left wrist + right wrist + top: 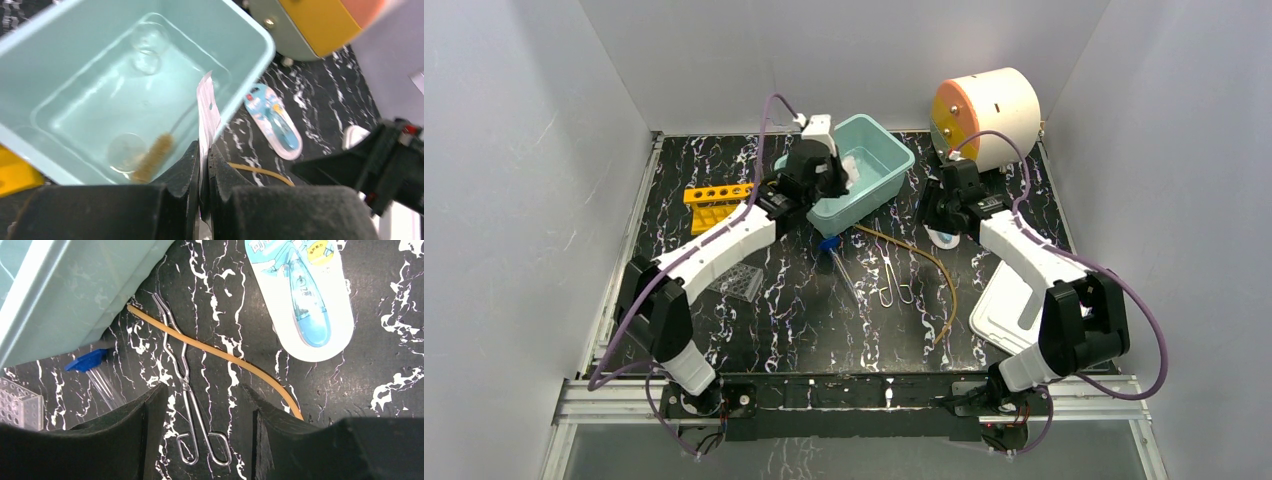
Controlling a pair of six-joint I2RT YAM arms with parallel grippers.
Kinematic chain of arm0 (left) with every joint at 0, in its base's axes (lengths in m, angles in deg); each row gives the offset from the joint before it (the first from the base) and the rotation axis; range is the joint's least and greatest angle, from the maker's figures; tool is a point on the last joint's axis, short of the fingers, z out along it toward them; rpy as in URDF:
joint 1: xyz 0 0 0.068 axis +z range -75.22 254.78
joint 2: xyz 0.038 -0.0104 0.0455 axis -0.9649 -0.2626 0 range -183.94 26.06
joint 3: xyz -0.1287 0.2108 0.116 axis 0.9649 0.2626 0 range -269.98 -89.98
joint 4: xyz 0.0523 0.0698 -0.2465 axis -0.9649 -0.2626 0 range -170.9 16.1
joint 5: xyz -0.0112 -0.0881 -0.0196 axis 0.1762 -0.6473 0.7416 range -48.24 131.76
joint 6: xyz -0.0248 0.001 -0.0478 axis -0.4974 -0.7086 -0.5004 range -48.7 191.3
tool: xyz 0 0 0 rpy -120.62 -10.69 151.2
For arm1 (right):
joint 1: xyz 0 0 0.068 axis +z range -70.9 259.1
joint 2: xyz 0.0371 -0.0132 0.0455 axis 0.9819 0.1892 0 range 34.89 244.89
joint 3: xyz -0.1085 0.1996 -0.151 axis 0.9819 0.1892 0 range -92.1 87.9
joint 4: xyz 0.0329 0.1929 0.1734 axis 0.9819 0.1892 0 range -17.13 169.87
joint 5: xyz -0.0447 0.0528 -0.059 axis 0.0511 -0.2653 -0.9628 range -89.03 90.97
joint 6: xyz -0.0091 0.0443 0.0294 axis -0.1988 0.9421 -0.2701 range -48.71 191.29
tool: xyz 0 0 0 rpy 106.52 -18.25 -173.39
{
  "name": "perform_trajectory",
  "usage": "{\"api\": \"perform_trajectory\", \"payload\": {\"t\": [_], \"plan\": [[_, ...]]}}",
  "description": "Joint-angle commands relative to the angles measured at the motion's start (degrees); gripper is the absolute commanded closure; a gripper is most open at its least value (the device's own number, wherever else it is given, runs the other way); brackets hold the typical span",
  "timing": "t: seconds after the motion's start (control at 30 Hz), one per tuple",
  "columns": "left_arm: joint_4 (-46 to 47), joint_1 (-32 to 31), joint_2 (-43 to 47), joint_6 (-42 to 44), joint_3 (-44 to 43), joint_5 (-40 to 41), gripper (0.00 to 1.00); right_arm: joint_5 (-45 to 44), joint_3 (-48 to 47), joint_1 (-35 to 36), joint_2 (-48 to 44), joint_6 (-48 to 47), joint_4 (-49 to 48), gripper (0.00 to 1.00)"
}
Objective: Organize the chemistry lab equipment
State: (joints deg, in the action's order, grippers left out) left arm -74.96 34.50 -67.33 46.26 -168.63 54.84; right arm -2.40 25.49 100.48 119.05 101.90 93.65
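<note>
The card (207, 107) is pinched edge-on in the left gripper (202, 165), clamped tight, right over the bin's (250, 65) rim. Inside the bin, a brush (152, 157) is seen lying against a dish (125, 150). The right gripper (202, 390) is partly open with nothing in it, just right of the bin, above the tongs (185, 375) and the tubing (225, 356) crossing them. A tube (90, 361) lies just in front of the bin, and the rack (716, 197) sits left of it.
</note>
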Motion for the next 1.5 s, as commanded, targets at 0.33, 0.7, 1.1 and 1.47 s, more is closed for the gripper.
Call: {"api": "perform_trajectory", "payload": {"t": [0.33,0.7,1.1,1.47], "plan": [[-4.50,12.50,-13.40,2.14,-9.43,-18.89,1.00,2.93,-1.28,-0.18,6.92,-2.38,-2.83,0.40],[-6.83,12.97,-21.30,1.53,-13.28,-24.06,0.92,7.50,-4.67,-0.13,11.48,-2.57,-0.13,0.40],[-14.60,13.11,-20.34,1.86,-21.53,-21.23,0.65,7.93,-2.14,0.16,9.21,-3.21,-0.21,0.39],[-22.82,13.65,-10.55,2.09,-23.58,-11.35,0.33,3.74,0.70,10.44,2.60,-10.10,-1.34,0.28]]}}
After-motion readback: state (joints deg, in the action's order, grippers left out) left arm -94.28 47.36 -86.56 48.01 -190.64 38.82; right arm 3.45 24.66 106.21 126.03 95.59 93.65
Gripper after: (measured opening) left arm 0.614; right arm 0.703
